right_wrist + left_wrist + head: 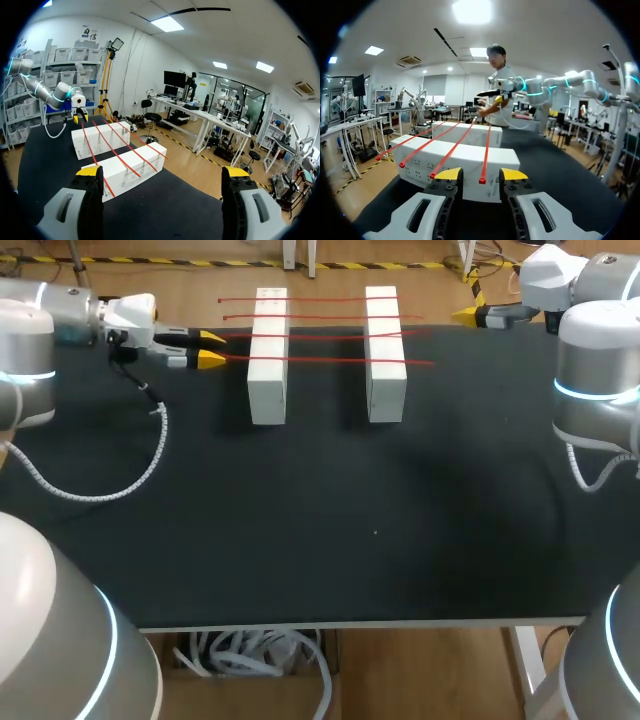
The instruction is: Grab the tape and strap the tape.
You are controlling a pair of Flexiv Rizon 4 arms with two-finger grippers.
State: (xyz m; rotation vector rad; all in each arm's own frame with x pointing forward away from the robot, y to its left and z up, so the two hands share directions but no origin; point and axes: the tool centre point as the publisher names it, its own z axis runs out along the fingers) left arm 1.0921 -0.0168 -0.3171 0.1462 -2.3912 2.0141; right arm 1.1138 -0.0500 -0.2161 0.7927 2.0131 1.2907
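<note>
Left pincer [210, 348]: released, its yellow fingers parted with nothing held between them; it sits low, below the block tops.
Tape [330, 361]: four red strips lie side by side across both white blocks. In the left wrist view the loose end of one strip [486, 150] juts just ahead of the left pincer, in line with the gap between its fingers. The next strip's end [432, 176] lies just ahead of one fingertip.
Near block [268, 390]: directly ahead of the left pincer, close to its tips.
Far block [385, 390]: beyond the near one, between the two pincers.
Right pincer [468, 314]: released wide and empty; the strips' other ends are ahead of it and well apart.
Step in hand: probably grabbing one strip end with the left pincer; no grip is made yet.
Doing it well: rise to the strip's height and advance straight, so that only the centred end enters the gap and the neighbouring strip stays outside the finger. Clench on the overhang, short of the block's edge.
Risk: catching two strips, nudging the near block, or the thin end slipping out.
</note>
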